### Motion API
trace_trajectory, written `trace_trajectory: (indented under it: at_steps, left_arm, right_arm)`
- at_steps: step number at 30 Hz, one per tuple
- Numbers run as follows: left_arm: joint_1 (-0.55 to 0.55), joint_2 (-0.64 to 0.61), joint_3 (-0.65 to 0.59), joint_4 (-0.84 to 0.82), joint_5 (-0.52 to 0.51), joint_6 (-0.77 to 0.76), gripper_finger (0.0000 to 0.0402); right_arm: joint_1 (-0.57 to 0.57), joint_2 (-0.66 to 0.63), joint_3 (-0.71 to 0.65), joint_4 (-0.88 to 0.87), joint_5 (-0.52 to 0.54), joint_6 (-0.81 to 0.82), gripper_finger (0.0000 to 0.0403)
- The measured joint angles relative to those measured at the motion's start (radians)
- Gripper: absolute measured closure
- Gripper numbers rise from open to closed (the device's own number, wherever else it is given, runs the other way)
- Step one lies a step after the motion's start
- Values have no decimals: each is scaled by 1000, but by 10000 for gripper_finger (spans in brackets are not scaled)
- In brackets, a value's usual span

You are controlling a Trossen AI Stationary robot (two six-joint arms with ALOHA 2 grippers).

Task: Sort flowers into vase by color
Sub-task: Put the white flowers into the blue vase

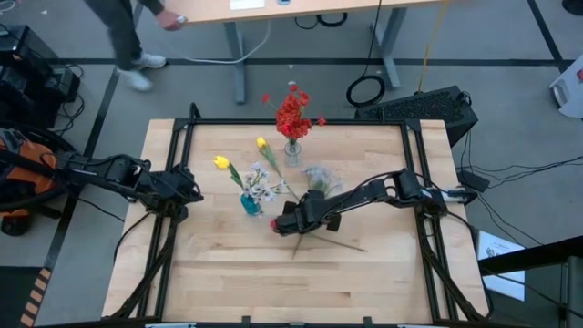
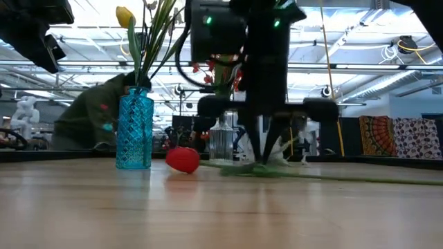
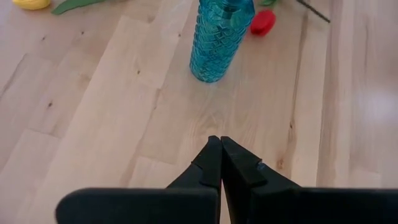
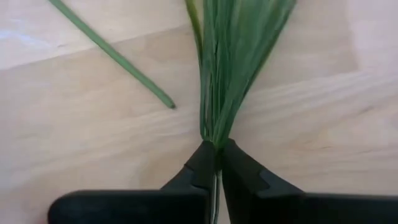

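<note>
Flowers sit near the middle of the wooden table [image 1: 364, 273]. Red blooms [image 1: 292, 113] stand bunched in a clear vase [image 1: 291, 151] toward the far edge. One yellow bud, to the left, rises on a thin green stalk from a blue vase, one [image 1: 261, 143] closer to the red bunch lies on the table, and pale white sprays [image 1: 265, 189] lean out of that vase too. From table height the blue vase [image 2: 134, 131] looks bumpy and see-through, with a yellow bud [image 2: 124, 16] high above it. One red flower [image 2: 183, 160] lies flat on the wood just beside the blue vase, and its long green stalk [image 2: 325, 177] stretches away along the table. Another pale bunch [image 1: 321, 176] lies on the table between the clear vase and the right arm. The right gripper [image 1: 287, 221] is down at the table next to the red flower [image 1: 274, 224], with its arm bent and reaching in from the right side. Its own camera shows the two dark fingers [image 4: 200, 167] pinched together on a bundle of thin green leaves [image 4: 233, 62] of the pale bunch, low against the wood, and a loose green stalk end [image 4: 118, 57] lies close by. The left gripper [image 1: 189, 194] hangs over the left part of the table, near the blue vase but not touching it. Its fingers [image 3: 210, 163] are pressed shut with nothing between them, pointing toward the blue vase [image 3: 217, 37] and the red flower [image 3: 262, 22] past it.
</note>
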Motion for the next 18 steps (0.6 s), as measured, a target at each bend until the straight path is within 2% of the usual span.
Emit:
trace_trajectory:
  at_steps: [3,7,12,15,18]
  left_arm:
    - [0,0,0,1,-1,-32,393]
    - [0,0,0,2,-7,-51,393]
    - [0,8,0,2,-9,-50,393]
    - [0,15,0,2,-11,-50,393]
    - [0,20,0,2,-11,-50,393]
  right_arm:
    - [21,-46,-2,-44,47,-28,396]
    - [58,-148,-1,-116,162,-80,399]
    - [114,-296,0,-201,278,-230,399]
    - [150,-386,1,-221,317,-420,399]
    - [183,-455,1,-242,308,-647,399]
